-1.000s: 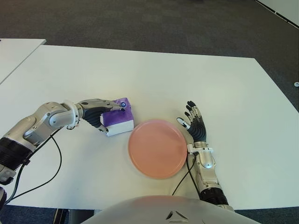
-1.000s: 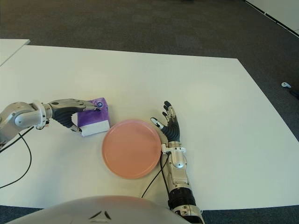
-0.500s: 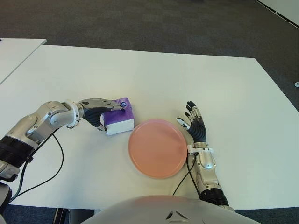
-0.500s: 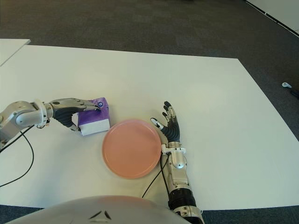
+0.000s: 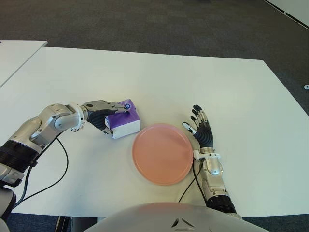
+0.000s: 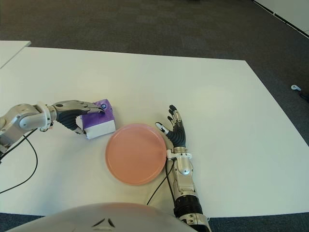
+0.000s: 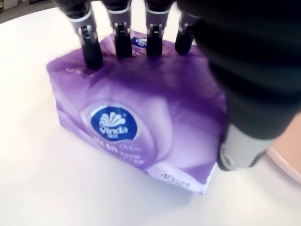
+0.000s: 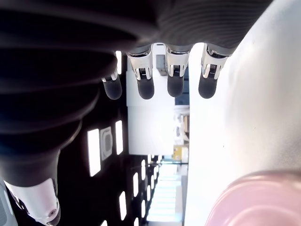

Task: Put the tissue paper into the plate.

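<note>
Still on the table: tissue pack held in the left hand, beside the plate

Purple on top and white along its near edge, the tissue paper pack (image 5: 123, 123) sat on the white table (image 5: 193, 87), just to the left of the pink plate (image 5: 162, 153) and not inside it. Whether the pack's near corner touched the plate's rim could not be told from the eye views. In the left wrist view the wrapper showed a round blue logo on its side (image 7: 112, 123).

Clamped on the pack was the left hand (image 5: 104, 117): four fingertips (image 7: 92, 52) pressed along the far top edge, and the thumb (image 7: 241, 147) bore against the near side, so the pack was gripped between them. The left arm reached in from the left edge of the table, with a black cable trailing beneath the forearm.

Round and shallow, the plate lay near the front middle of the table, and nothing lay in it.

Just to the right of the plate was the right hand (image 5: 202, 131), palm facing the plate, its fingers straight and slightly fanned, holding nothing. Its thumb pointed toward the plate's rim. The right wrist view showed the four fingertips (image 8: 175, 85) extended with gaps between them, and the pink rim at one corner.

Beyond the table lay dark grey carpet (image 5: 145, 24).
</note>
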{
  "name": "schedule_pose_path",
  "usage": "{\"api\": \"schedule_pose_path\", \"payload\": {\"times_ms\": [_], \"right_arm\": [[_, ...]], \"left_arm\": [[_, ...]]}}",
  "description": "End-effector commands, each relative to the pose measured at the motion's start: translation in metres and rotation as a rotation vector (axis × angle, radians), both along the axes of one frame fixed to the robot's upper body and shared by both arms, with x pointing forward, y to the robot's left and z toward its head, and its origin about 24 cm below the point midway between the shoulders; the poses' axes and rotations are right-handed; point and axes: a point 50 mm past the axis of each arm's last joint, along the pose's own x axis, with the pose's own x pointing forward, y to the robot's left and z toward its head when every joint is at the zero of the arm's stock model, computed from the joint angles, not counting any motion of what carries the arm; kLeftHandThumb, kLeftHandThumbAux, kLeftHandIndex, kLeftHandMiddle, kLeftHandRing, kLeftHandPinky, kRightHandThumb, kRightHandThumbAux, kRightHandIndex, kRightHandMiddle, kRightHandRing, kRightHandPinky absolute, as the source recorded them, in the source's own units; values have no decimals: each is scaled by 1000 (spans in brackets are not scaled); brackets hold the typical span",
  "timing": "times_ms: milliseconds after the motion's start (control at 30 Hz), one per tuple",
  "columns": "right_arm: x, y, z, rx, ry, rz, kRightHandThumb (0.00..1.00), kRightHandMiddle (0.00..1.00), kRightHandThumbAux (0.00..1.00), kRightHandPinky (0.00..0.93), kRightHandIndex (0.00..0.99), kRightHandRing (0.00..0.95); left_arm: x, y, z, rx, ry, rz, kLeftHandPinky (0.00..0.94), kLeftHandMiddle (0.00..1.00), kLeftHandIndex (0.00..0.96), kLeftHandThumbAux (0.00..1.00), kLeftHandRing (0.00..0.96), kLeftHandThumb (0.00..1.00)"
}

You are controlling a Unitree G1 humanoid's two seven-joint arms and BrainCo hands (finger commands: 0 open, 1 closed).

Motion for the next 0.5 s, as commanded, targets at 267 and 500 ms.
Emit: {"api": "schedule_pose_path", "payload": {"times_ms": [267,500], "right_arm": [[-36,-4,-44,11,270,-21,51,0,672,0,0,0],[-37,-4,-44,8,269,-13,57,0,655,0,0,0]], "left_arm": [[0,27,-8,90,6,47,187,98,87,687,125,342],[13,28,34,67,-311,-37,127,93,77,727,100,304]]}}
